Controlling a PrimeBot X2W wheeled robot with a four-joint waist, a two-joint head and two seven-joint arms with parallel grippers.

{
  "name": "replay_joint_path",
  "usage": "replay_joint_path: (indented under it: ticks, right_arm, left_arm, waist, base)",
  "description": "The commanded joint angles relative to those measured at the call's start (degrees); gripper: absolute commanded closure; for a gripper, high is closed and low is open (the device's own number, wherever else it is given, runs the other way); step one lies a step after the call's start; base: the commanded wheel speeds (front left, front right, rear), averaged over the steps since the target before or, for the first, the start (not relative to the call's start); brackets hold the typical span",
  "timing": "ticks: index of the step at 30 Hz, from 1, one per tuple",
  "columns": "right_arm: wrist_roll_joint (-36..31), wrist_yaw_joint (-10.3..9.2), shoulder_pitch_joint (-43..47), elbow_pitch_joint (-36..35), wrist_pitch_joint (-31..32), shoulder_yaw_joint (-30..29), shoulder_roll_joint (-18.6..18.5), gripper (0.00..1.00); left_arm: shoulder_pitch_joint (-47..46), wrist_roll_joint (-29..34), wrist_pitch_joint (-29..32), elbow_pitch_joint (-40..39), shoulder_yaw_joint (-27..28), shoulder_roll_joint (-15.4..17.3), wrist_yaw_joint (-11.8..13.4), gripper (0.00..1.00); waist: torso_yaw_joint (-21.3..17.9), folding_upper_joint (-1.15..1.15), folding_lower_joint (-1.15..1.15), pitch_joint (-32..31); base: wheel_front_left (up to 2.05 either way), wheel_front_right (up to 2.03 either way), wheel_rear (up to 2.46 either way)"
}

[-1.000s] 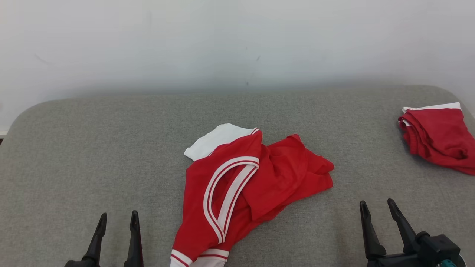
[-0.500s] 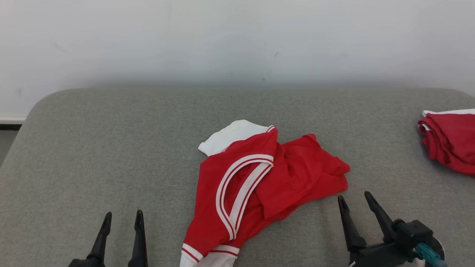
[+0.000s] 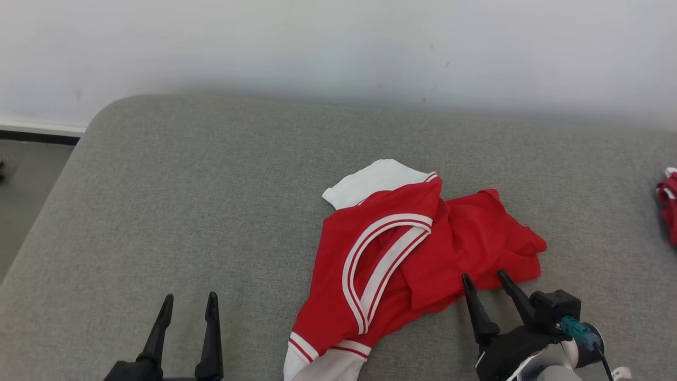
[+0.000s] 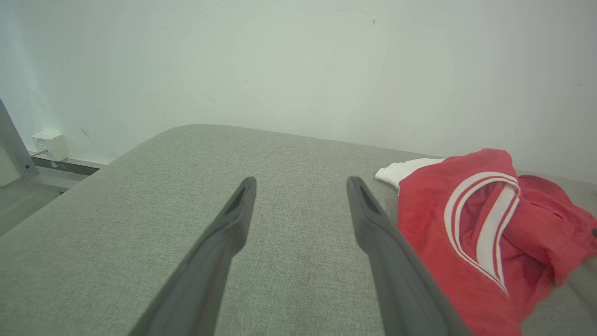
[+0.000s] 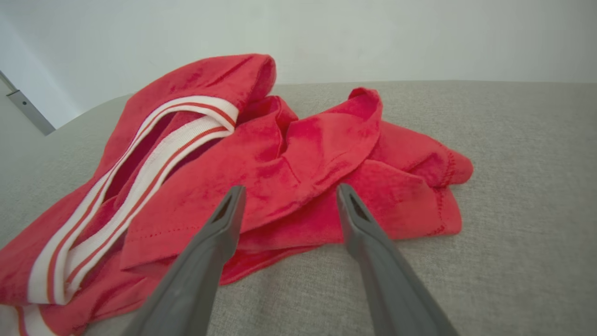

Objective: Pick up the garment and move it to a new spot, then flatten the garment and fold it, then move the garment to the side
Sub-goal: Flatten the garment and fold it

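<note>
Right pincer [image 3: 483,276] apart, tips at the crumpled garment [image 3: 402,248] toward the surface's [image 3: 185,185] near edge. Risk: it pinches one layer and the rest drags. Left pincer [image 3: 190,296] apart, well clear.

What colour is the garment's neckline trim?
The trim is white with thin red stripes; best in right wrist view.

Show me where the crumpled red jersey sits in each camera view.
Head view: red jersey centre-right on the grey cushion, ahead of the right gripper.
Left wrist view: red jersey at the right edge.
Right wrist view: red jersey centre-left, beyond the right gripper.
Shared landmark: its white-striped neckline.
</note>
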Motion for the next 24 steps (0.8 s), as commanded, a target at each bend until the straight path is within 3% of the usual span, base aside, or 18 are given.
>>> replay_joint_path:
  ticks: [1,6,8,10,19,24]
  right_arm:
    - [0.4,-0.15,-0.8,1.0,-0.4,0.0,0.0,0.0]
    - [1.9,-0.15,-3.2,5.6,-0.8,0.1,0.8,0.0]
    - [3.0,-0.15,-3.8,7.2,-1.0,0.4,1.2,0.46]
    - [3.4,-0.15,-5.1,7.1,-1.0,0.6,1.2,1.0]
    - [2.5,-0.15,-5.7,-1.6,-1.1,-1.5,-0.3,1.0]
    - [1.6,-0.15,-6.0,-10.3,-1.1,-2.2,-2.6,1.0]
  left_arm:
    - [-0.9,-0.3,-0.2,0.0,0.0,0.0,0.3,0.0]
    - [-1.2,-0.3,-0.2,0.0,-0.1,0.0,0.4,0.0]
    - [-1.3,-0.3,-0.2,-0.1,-0.1,0.0,0.6,0.0]
    - [-1.5,-0.3,-0.2,-0.1,-0.2,0.0,0.8,0.0]
    - [-1.6,-0.4,-0.2,0.3,-0.4,0.0,0.6,0.0]
    - [-1.3,-0.4,-0.2,0.7,-0.3,0.0,0.5,0.0]
  waist:
    - [1.6,0.0,0.0,1.4]
    - [2.5,0.0,0.0,2.2]
    - [2.6,0.0,0.0,2.4]
    - [2.6,0.0,0.0,2.6]
    - [1.2,0.0,0.0,2.2]
    - [-0.1,0.0,0.0,1.2]
  base:
    - [0.0,0.0,0.0]
    - [0.0,0.0,0.0]
    - [0.0,0.0,0.0]
    - [0.0,0.0,0.0]
    - [0.0,0.0,0.0]
    - [0.0,0.0,0.0]
